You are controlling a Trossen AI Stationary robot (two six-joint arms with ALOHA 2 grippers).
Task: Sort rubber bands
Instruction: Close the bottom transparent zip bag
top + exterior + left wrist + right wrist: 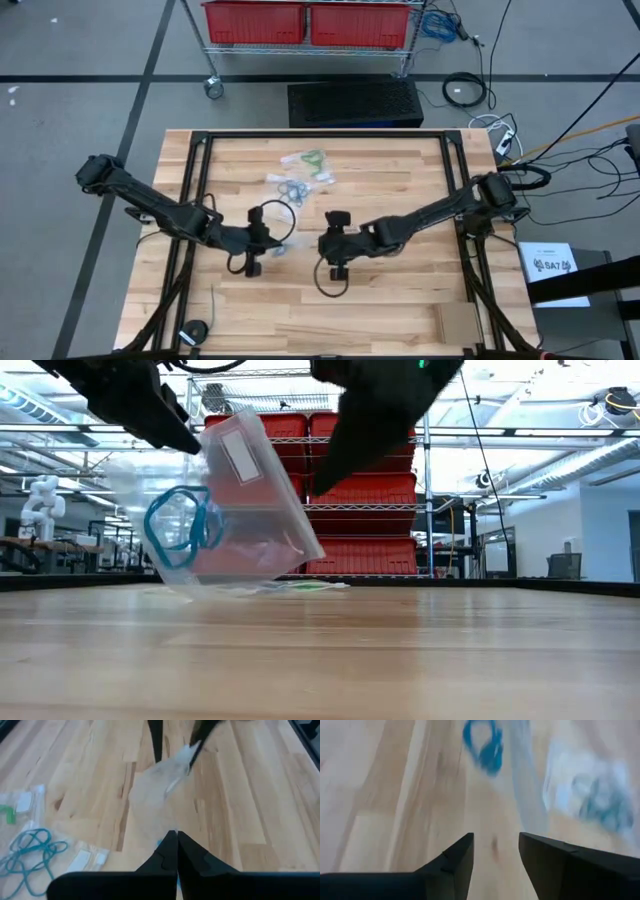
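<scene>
A clear plastic zip bag (250, 510) with bright blue rubber bands (180, 525) inside hangs tilted over the middle of the table. My left gripper (176, 834) is shut on it. My right gripper (496, 840) stands open just right of the bag, with nothing between its fingers. In the left wrist view its two fingers (156, 740) stand at the bag's far corner (187, 752). Farther back, other clear bags lie flat on the wood, with teal-blue bands (30, 850) and light green bands (315, 158). My left gripper pinches the zip bag between its two shut fingers at one upper corner (205, 445), coming slanting down from the table's left. The bag hangs tilted below the fingers, with its lower edge (230, 585) at or just above the wood. Whether my right gripper touches the bag's far corner, I cannot tell.
Black frame rails (195, 180) run along the table's left, right and far sides. A black cable loop (272, 212) hangs by the left arm. A black puck (195, 332) sits near the front left corner. Red bins (305, 22) stand on a shelf beyond the far edge.
</scene>
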